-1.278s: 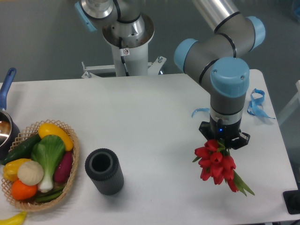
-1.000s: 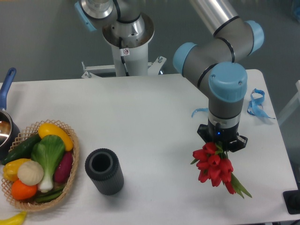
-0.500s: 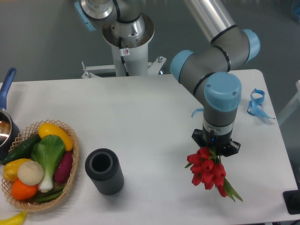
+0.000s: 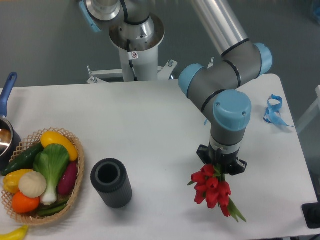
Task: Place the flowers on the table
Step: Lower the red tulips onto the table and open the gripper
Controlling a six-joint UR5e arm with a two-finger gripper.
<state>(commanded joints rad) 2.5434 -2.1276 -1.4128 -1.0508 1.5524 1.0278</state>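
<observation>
The flowers (image 4: 211, 188), a bunch of red tulips with green stems and leaves, hang below my gripper (image 4: 219, 167) over the front right part of the white table (image 4: 150, 130). The gripper points down and is shut on the flowers near the blooms; its fingertips are hidden behind them. A green leaf tip sticks out toward the front right. I cannot tell whether the flowers touch the tabletop.
A dark ribbed cylinder vase (image 4: 111, 182) stands upright at the front centre-left. A wicker basket (image 4: 75, 175) of vegetables sits at the front left, a pot (image 4: 6, 135) at the left edge. A blue ribbon (image 4: 274, 111) lies at the right. The robot base (image 4: 136, 40) is behind.
The gripper has carried the flowers steadily leftward and slightly toward the front of the table. The arm's wrist has shifted left with it. Nothing else moved.
</observation>
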